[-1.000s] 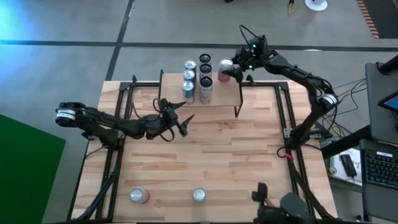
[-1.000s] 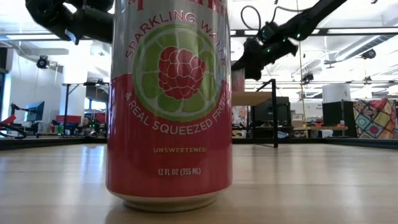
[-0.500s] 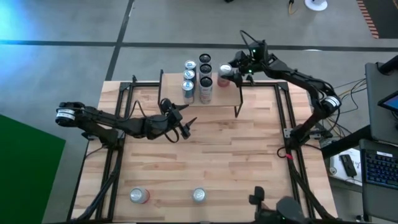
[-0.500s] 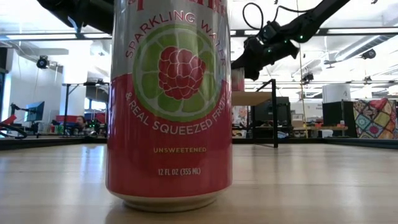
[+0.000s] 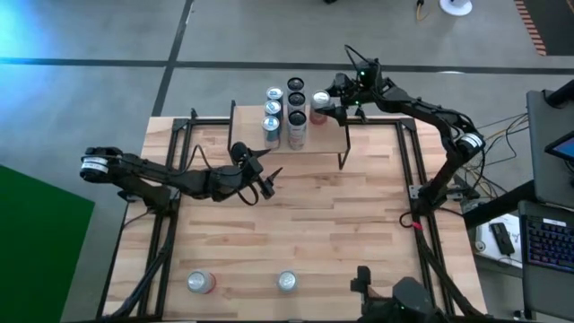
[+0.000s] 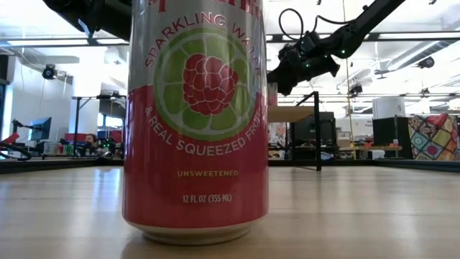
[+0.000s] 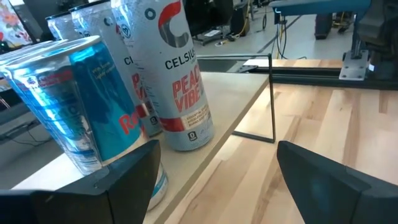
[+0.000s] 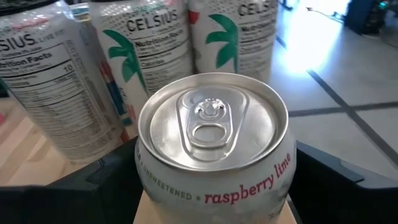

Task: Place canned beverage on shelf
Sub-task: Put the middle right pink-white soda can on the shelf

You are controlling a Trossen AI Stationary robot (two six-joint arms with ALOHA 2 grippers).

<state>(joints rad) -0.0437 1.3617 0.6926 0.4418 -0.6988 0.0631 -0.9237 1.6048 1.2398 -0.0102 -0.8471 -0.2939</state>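
The shelf (image 5: pixel 314 142) stands at the table's far middle, and several cans (image 5: pixel 294 108) stand upright on its wood top, left of its middle. My right gripper (image 5: pixel 332 102) is over the shelf's far right part, shut on a raspberry lime can (image 8: pixel 214 130). Whether that can's base rests on the shelf I cannot tell. My left gripper (image 5: pixel 262 177) hangs open and holds nothing just in front of the shelf's near edge. It faces a blue can (image 7: pixel 81 106) and a white Celsius can (image 7: pixel 180 81). My right gripper holds the raspberry lime can by its side wall (image 8: pixel 144 180), below the top rim, one finger (image 8: pixel 112 180) on each side. The fingers come nearly level from the table's far right. The can stays upright, lid up, beside the white Celsius cans (image 8: pixel 155 43).
Two more cans stand near the table's near edge, a red one (image 5: pixel 200 282) and a silver one (image 5: pixel 286 282). One sparkling water can (image 6: pixel 195 119) fills the low view. The shelf's black wire leg (image 7: pixel 272 99) stands at its right end, and bare tabletop (image 5: pixel 314 224) lies in front.
My right gripper has come down a little and gone slightly toward the table's left with the raspberry lime can, closer to the row of cans. The can has stayed upright.
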